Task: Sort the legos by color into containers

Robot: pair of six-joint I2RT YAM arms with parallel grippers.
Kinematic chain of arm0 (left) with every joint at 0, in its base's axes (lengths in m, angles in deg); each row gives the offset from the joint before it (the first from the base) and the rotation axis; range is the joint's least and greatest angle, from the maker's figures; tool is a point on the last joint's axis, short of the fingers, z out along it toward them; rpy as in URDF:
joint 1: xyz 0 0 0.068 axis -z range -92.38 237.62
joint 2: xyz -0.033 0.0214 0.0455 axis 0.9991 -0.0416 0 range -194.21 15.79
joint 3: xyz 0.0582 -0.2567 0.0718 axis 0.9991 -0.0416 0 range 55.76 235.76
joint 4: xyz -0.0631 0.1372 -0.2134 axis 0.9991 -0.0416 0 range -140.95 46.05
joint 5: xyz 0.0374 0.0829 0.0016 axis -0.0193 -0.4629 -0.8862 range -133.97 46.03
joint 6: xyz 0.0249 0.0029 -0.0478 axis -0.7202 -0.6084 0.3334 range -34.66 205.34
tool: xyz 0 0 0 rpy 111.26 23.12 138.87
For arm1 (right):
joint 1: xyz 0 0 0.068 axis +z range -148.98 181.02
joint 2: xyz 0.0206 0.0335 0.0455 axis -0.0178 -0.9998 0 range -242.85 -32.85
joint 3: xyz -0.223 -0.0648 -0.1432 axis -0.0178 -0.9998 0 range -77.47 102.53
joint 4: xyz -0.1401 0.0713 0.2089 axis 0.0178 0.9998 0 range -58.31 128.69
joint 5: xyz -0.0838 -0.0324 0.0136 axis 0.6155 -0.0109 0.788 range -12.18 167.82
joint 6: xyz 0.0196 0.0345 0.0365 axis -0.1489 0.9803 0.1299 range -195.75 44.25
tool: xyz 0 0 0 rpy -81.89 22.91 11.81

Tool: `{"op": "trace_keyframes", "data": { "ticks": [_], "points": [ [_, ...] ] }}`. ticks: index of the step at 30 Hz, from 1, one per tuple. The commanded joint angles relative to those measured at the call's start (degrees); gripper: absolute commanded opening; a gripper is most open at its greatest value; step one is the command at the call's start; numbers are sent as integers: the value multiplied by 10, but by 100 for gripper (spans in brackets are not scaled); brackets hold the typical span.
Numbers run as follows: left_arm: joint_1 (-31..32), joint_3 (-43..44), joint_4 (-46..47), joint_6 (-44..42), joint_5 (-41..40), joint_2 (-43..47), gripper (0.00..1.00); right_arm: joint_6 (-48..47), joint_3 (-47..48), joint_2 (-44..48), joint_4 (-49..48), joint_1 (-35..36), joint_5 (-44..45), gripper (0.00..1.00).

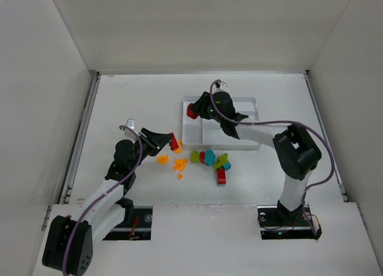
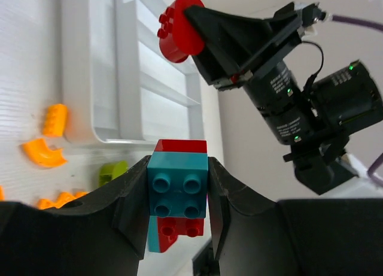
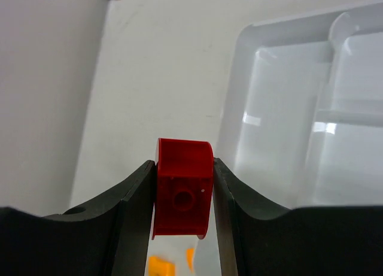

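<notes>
Right wrist view: red brick (image 3: 182,204) poised by the white tray (image 3: 239,102).
The right gripper (image 3: 183,163) is clamped on that glossy brick low in frame, beside the tray's left rim. Released here, it may clip the rim and bounce out. The left gripper (image 2: 178,165) pinches a teal brick (image 2: 178,186) joined to red pieces (image 2: 181,146), so dropping it whole would mix colours. Loose legos (image 1: 206,159) lie mid-frame in the top view.
</notes>
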Motion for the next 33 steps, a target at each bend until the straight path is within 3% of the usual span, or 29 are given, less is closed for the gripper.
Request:
{"op": "trace_keyframes", "data": {
  "ticks": [1,8,10,15,17,20,25,28,33],
  "points": [
    [2,35,-26,-56,-30,-1,9,-61,79,-53,101,6,85,32],
    [8,41,-38,-72,-47,-20,10,-71,164,-117,159,8,117,36],
    [11,44,-33,-69,-47,-30,10,-69,177,-124,159,9,116,42],
    [26,51,-13,-60,-49,-51,10,-66,186,-106,147,5,102,68],
    [29,54,-9,-53,-52,-57,10,-65,169,-80,138,3,96,73],
    [31,59,-2,-37,-54,-68,10,-61,83,1,100,7,70,70],
    [33,66,23,-7,-44,-86,11,-14,-148,153,-65,27,-23,60],
    [34,71,40,11,-35,-104,11,60,-263,208,-186,33,-80,66],
    [48,72,77,44,-29,-126,11,144,-326,202,-324,52,-151,81]
  ]
}}
